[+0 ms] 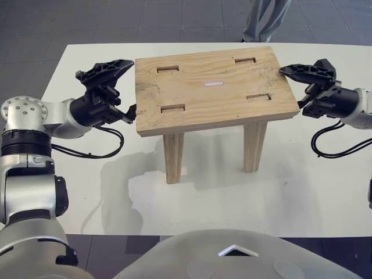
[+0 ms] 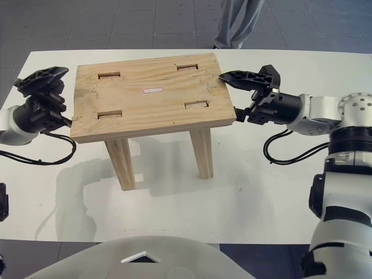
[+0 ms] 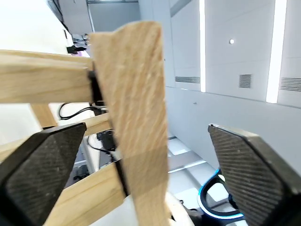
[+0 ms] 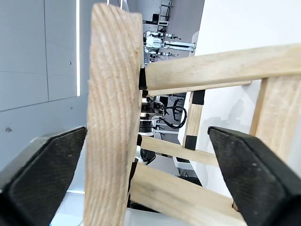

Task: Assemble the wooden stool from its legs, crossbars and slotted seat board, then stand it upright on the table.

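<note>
The stool (image 1: 212,110) stands upright in the middle of the white tabletop (image 1: 325,192), and from here it looks finished. The seat board (image 1: 209,87) lies flat on top, and two pale legs (image 1: 173,157) are planted squarely below its near edge. The far pair is hidden under the board.

The left gripper (image 1: 131,88) sits at the left short edge of the board and the right gripper (image 2: 228,95) at the opposite one. Each has its fingers spread wide, one above the board and one below, so the edge runs through the gap. In the wrist views the black ribbed pads (image 3: 42,174) stand clear of the wood, gripping nothing. They bracket the board from both ends without pinching it. Whether they are arriving or letting go, I cannot tell.

The board is rough-sawn softwood with a swirling grain and a knotty patch near its upper left corner. It has four rectangular slots (image 1: 168,68), one near each corner, where the leg tenons come up. A small white label (image 1: 213,83) sits near its centre. The legs are plain square-cut boards, slightly tapered. In the right wrist view the crossbars (image 4: 211,66) run under the seat as straight pale sticks, with dark joints where they meet the legs.
</note>
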Available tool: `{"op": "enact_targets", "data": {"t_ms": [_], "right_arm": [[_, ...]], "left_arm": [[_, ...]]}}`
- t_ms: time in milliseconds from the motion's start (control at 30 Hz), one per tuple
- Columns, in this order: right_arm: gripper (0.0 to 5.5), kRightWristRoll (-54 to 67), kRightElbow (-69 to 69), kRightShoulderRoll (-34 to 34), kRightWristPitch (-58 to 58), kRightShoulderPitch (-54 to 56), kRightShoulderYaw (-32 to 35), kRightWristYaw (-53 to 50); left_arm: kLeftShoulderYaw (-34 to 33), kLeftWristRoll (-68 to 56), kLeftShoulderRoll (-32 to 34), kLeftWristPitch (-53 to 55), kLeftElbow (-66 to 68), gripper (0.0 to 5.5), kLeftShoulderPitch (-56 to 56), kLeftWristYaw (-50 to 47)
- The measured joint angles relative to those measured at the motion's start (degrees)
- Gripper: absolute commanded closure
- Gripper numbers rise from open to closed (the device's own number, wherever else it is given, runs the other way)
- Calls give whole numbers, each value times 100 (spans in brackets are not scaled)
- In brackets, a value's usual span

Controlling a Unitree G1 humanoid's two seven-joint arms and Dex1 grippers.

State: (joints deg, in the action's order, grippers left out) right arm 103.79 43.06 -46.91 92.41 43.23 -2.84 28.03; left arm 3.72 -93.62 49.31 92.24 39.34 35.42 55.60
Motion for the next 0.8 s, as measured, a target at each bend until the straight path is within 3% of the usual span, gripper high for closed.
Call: {"op": "enact_targets", "data": {"t_ms": [200,300,400,500,600,667,800], "right_arm": [[1,-67,-449,-403,-53,-13,432,180],[1,-510,-1509,-416,-959,-288,1295,91],[1,-1543,-3073,-215,-2171,-621,1581,88],[1,-2686,-4606,402,-3548,-748,1683,-335],[1,-4052,-5636,716,-4443,-635,1344,-939],[1,-4991,-6247,853,-4726,-394,720,-1180],[1,-5629,-6524,1447,-4500,416,-121,-1437]], "left_arm": [[-185,1708,365,-618,-542,4,-481,1198],[-428,2368,593,-1442,-827,4,-704,1790],[-920,2713,721,-2253,-1257,4,-1209,2133],[-1868,2868,718,-2987,-1618,4,-1915,2275],[-2909,2714,505,-3381,-2048,4,-2413,2146],[-3376,2683,141,-3598,-2232,4,-2582,1644],[-3686,3233,-672,-4660,-3299,4,-2913,485]]}}
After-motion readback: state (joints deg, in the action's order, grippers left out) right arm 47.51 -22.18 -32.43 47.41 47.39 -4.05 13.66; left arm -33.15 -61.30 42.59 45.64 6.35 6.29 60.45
